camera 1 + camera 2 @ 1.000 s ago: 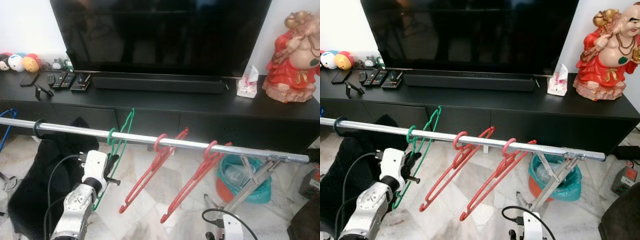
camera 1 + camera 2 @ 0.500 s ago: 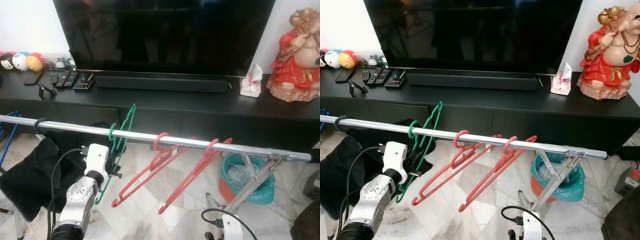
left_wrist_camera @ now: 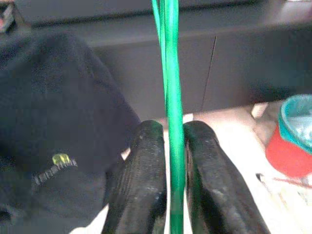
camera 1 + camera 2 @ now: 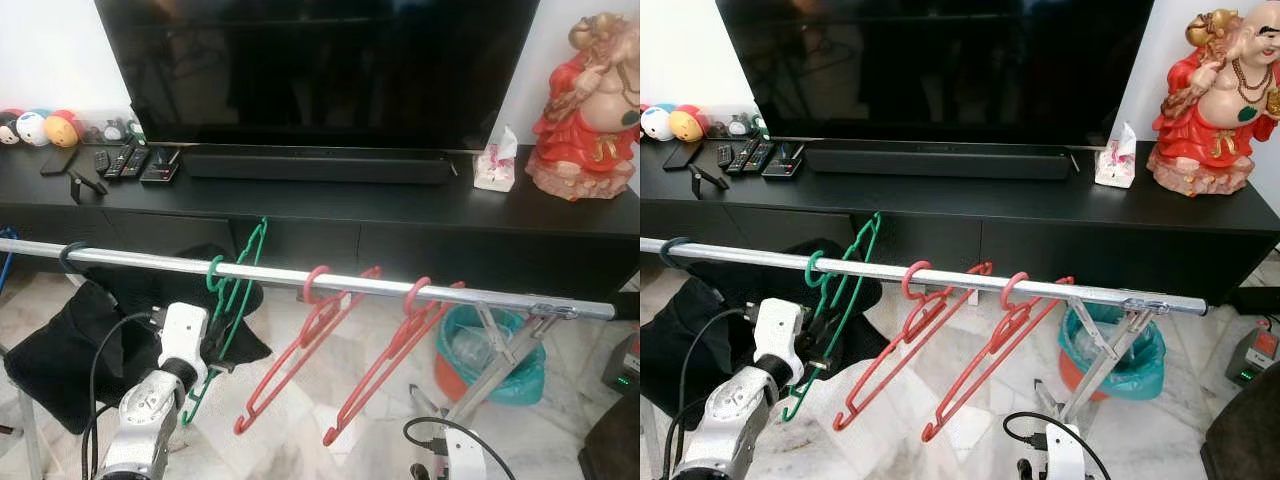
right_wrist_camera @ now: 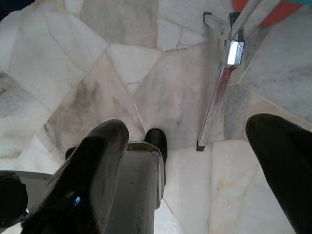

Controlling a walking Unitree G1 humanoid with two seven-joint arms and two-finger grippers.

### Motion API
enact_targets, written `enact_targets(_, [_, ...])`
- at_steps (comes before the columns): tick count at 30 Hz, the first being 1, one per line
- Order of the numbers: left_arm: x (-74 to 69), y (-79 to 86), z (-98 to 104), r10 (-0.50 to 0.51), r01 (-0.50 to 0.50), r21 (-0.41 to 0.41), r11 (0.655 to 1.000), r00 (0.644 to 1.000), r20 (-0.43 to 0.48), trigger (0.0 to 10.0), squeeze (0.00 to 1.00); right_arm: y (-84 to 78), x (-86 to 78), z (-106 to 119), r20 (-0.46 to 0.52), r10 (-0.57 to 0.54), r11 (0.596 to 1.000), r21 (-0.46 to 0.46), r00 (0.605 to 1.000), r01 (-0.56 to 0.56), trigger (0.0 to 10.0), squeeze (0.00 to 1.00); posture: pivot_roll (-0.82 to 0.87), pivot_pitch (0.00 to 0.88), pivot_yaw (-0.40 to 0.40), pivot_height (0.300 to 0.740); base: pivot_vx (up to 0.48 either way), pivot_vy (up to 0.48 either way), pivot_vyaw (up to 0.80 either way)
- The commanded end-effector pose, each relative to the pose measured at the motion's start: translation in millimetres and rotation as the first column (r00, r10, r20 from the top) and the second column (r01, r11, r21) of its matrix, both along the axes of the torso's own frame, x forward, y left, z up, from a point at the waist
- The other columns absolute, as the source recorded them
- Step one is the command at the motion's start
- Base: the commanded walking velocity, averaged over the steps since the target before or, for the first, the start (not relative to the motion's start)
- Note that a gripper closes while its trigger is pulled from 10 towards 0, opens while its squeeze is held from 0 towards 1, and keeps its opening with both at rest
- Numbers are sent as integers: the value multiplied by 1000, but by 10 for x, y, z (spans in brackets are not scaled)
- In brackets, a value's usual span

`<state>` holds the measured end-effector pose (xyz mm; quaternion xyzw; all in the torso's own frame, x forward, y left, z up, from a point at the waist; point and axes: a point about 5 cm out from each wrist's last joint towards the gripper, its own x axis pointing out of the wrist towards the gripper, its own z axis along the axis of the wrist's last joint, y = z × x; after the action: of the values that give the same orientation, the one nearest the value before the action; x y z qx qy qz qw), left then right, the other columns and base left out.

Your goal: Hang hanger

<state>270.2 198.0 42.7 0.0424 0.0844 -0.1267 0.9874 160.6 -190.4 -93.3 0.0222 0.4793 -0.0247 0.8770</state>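
1. currently: green hanger (image 4: 232, 292) has its hook over the silver rail (image 4: 300, 277), beside two red hangers (image 4: 345, 340). left claw (image 3: 168, 185) is pinching its thin lower bar, fingers (image 3: 141, 180) pressed on it.
2. right claw (image 5: 185, 161) hangs low over the marble floor (image 5: 97, 87), fingers spread, idle.
3. risk, judged: pulling away before letting go could drag the hook off the smooth round rail; a sideways tug might knock the nearest red hanger.
4. materials: hangers slim glossy plastic; rail polished metal; claw pads black, rubbery.
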Motion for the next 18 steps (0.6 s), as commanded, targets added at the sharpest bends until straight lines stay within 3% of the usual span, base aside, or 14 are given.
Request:
enact_targets(1, [-4,20,24,6,-6,-8,1000,1000,8,10000,1000,3,-8,-5,-6,-7,1000,4,1000,7,10000,0,-150,0,12,740,0,0,0])
enact_targets(8, [24,6,138,8,-8,-15,1000,999,46,10000,1000,1,-7,-4,-5,-8,1000,4,1000,8,10000,0,-150,0,11,740,0,0,0])
enact_targets(18, [-51,28,241,23,-20,-28,999,996,91,10000,1000,-9,-8,-3,-3,-9,1000,2,1000,9,10000,0,-143,0,5,740,0,0,0])
